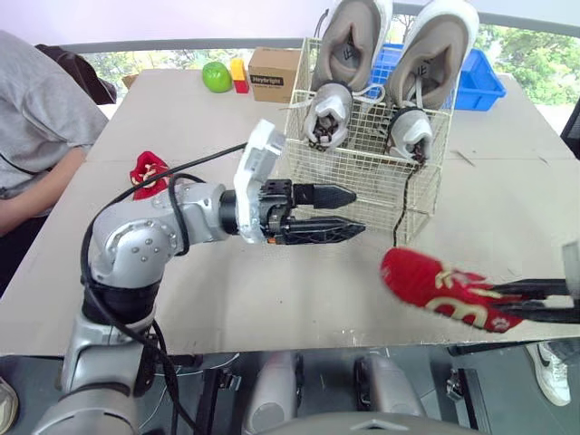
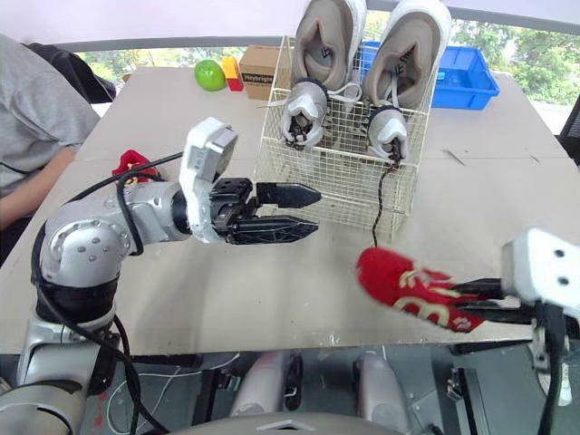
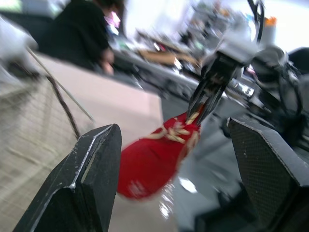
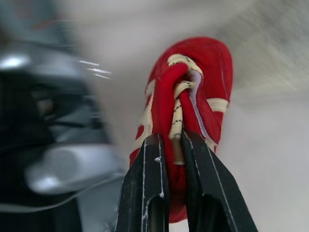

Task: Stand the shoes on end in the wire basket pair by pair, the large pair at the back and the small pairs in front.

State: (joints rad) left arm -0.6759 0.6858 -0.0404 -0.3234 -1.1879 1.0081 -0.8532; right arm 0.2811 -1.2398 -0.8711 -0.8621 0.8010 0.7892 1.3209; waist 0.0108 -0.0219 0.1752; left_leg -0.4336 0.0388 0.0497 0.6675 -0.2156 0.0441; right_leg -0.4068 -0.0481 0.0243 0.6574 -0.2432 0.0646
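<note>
Over the table's [image 1: 181, 118] near edge, toward its right corner, the right hand [image 4: 169, 140] is clamped on the laces of a small red shoe [image 1: 435, 285], holding it in the air. The left hand [image 1: 360, 211] hangs with fingers apart just in front of the wire basket [image 1: 362, 154], where the large grey pair [image 1: 349, 41] stands on end. A second red shoe [image 1: 148, 170] lies by the left edge.

Printed word on the front of the cardboard box [image 1: 272, 72], upper centre of frame, looked like "Heybright"; too small to be sure. Cream markings on the red shoe [image 1: 435, 288], lower right, were not legible. Insole logo in the large shoes [image 1: 349, 45], top centre, was unreadable.
</note>
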